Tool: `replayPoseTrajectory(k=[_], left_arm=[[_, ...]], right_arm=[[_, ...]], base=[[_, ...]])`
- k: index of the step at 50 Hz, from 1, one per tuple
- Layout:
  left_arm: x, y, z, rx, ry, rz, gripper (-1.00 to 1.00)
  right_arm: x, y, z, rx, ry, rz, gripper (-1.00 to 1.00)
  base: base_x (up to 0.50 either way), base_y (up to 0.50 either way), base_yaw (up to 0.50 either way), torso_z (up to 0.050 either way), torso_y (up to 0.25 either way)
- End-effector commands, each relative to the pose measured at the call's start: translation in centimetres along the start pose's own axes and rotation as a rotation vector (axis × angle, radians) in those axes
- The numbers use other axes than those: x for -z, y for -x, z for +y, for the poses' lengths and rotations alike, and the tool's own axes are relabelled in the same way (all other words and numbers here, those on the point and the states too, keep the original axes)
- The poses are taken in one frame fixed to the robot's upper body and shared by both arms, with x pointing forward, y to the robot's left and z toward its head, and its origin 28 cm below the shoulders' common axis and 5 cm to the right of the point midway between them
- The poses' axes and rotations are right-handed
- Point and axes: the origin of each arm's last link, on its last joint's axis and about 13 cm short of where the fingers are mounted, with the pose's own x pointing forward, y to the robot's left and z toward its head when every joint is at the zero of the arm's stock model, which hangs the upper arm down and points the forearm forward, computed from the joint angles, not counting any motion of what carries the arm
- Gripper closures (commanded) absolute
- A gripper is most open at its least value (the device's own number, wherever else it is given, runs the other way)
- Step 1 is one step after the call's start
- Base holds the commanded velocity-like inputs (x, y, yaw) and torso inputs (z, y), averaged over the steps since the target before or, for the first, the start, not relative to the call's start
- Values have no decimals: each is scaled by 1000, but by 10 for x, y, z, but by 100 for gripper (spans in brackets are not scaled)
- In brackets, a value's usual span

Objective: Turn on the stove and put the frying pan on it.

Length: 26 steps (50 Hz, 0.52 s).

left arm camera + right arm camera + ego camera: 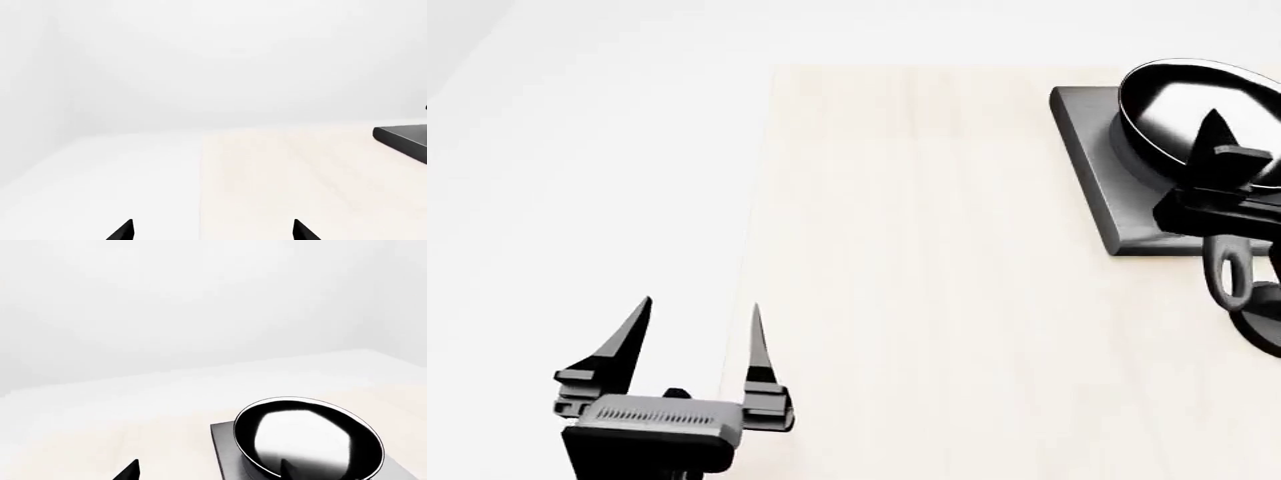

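Upper right of the head view, frying pan (1185,108) sits on stove (1121,180); my right gripper (1228,160) apparently grasps its handle (knob unseen), left gripper (698,335) released.

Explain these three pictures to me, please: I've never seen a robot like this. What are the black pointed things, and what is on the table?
These are computer-simulated views from a two-armed robot. The middle picture looks down from a camera on its head; the other two come from cameras near each arm's gripper.

The black pointed things are the fingers of its grippers. In the head view, the left gripper sits open and holds nothing, above the near left edge of the pale wooden table.

At the right lies the stove, a flat dark-grey slab, with the frying pan on it, shiny inside. The pan's handle ends in a loop and points toward the robot. The right gripper is at that handle, but I cannot tell whether it is gripping it. The right wrist view shows the same pan from behind the fingers.

The left wrist view shows mostly bare table and one corner of the stove.
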Motion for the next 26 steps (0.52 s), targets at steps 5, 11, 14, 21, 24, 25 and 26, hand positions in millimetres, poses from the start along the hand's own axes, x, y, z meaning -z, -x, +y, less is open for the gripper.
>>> replayPoseTrajectory(k=[5, 11, 14, 21, 24, 25, 26], left_arm=[[-22, 4, 0, 7, 25, -59, -100], [-30, 7, -2, 12, 33, -78, -100], [-33, 8, -3, 16, 35, -86, -100], [-46, 8, -2, 17, 46, -120, -100], [-51, 9, -2, 21, 50, -134, -100], [-52, 10, -3, 23, 53, -135, -100], [-54, 11, -3, 25, 51, -141, -100]], right_arm=[[-20, 26, 16, -55, 19, -89, -100], [-28, 34, 22, -82, 32, -113, -100], [-32, 39, 25, -97, 43, -129, -100], [-41, 46, 29, -112, 57, -162, -100], [-43, 49, 31, -119, 57, -169, -100], [-43, 49, 30, -119, 57, -170, -100], [-44, 51, 30, -122, 55, -172, -100]], base=[[0, 0, 0, 0, 0], [0, 0, 0, 0, 0], [0, 0, 0, 0, 0], [0, 0, 0, 0, 0], [0, 0, 0, 0, 0], [0, 0, 0, 0, 0], [0, 0, 0, 0, 0]])
